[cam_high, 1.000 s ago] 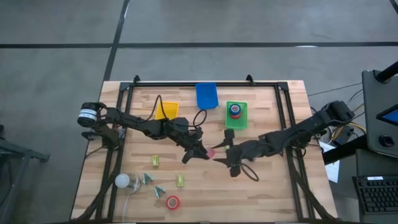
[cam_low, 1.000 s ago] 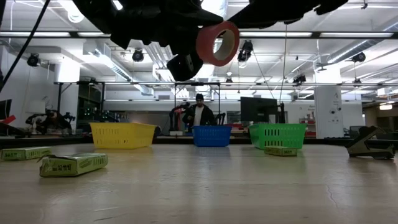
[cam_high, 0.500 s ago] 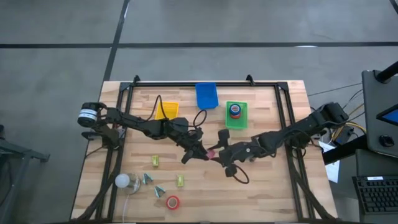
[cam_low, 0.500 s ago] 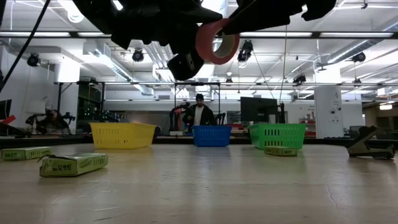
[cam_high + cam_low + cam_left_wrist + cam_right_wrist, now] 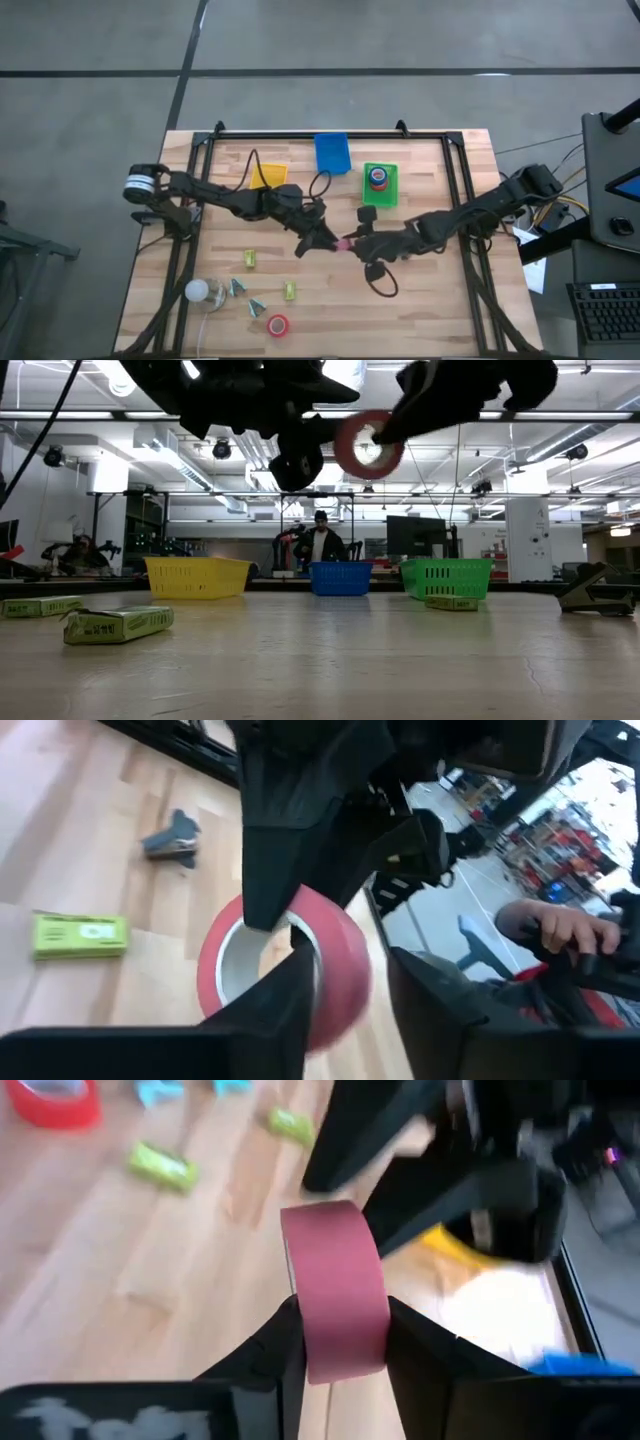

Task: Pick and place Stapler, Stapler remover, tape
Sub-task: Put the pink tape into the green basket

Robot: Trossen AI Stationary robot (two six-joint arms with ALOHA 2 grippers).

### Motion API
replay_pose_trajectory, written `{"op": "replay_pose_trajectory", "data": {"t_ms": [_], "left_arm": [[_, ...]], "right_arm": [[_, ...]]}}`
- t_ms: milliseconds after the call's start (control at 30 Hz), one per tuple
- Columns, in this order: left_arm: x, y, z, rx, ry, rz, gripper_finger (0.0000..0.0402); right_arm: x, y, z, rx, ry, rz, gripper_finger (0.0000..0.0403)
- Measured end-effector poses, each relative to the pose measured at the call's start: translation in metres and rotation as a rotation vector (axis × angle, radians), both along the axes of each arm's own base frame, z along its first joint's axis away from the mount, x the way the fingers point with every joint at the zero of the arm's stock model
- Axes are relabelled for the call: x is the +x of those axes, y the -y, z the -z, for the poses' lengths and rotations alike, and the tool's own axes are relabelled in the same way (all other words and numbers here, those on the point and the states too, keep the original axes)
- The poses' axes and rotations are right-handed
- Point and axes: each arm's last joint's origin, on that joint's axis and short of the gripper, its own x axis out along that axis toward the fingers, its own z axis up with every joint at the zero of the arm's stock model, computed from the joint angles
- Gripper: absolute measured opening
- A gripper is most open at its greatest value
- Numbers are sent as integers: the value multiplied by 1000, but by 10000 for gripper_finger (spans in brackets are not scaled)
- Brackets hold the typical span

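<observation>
Above table centre, red tape roll (image 5: 368, 444) held between left gripper (image 5: 330, 243) and right gripper (image 5: 358, 245) — right clamped on it, left opening to let go. Light, rigid ring; likely slick rim — grip across width.

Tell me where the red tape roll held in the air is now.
In the high view the red ring-shaped tape roll is above mid-table, between the left gripper and the right gripper, short of the green plastic tray.

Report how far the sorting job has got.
Done: two tape rolls lie in the green tray. In hand: a red roll is held in mid-air between the left gripper and the right gripper, the right closed on it and the left opening to let go, apparently a handover. Left: another red roll on the table's near edge, plus a stapler at the right.
</observation>
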Motion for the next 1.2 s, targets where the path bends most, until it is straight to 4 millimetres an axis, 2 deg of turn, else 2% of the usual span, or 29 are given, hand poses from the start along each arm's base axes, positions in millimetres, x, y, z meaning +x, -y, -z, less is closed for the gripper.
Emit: {"op": "replay_pose_trajectory", "data": {"t_ms": [167,333,500,733,967,1200], "left_arm": [[-1,-8,-4,-3,11,-7,173],[-1,-10,-3,18,15,-31,180],[-1,-9,-3,22,13,-25,179],[-5,-1,-3,22,-18,0,179],[-28,10,-25,49,-53,35,179],[-61,16,-38,64,-127,-1,179]], "right_arm": [[-12,8,6,-30,-87,125,110],[-30,23,1,-66,-137,302,104],[-44,51,-5,-48,-148,512,112],[-50,92,8,8,-222,675,111],[-58,120,32,22,-306,775,126],[-57,133,38,42,-315,729,138]]}}
